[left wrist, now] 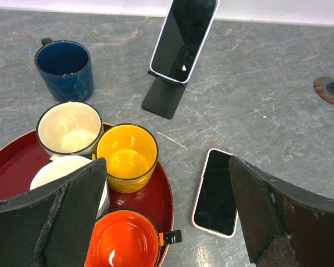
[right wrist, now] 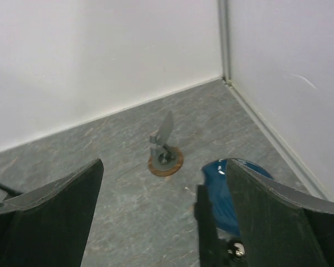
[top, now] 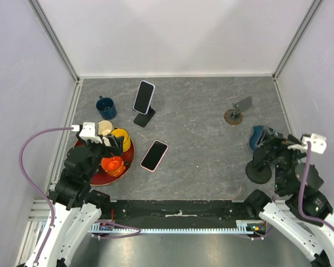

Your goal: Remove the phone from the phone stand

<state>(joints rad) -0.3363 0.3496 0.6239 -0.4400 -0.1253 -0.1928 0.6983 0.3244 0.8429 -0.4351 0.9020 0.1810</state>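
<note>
The phone (top: 144, 96) leans on the black phone stand (top: 145, 118) in the upper left-centre of the top view, well apart from both arms. In the left wrist view it stands at the top centre, far beyond the left fingers (left wrist: 72, 214), which are spread wide with nothing between them. A second phone (left wrist: 216, 193) lies flat on the desk (left wrist: 278, 100), just beside the finger at lower right. The right fingers (right wrist: 50, 214) gape wide too, empty.
</note>
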